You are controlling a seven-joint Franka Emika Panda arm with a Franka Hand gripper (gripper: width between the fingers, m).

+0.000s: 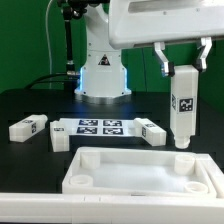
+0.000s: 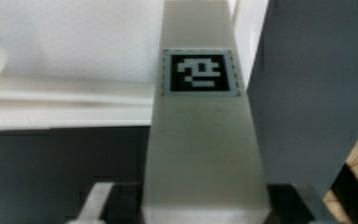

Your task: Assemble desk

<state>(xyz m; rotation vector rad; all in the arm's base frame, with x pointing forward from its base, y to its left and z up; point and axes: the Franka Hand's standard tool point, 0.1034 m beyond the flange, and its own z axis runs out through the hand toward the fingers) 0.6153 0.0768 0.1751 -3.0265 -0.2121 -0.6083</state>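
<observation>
Arm [image 1: 150, 25] overhead, tool [image 1: 183, 68] pointing down, clamped on upright leg [image 1: 184, 105]

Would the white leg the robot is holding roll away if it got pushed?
Probably not: the leg has flat square sides, so it would likely slide, not roll. It looks like stiff plastic, since it hangs straight in the gripper. Stood on end, tall and narrow, it might tip easily.

wrist view | leg [image 2: 197, 140] sharp | 2 ends cut off
</observation>
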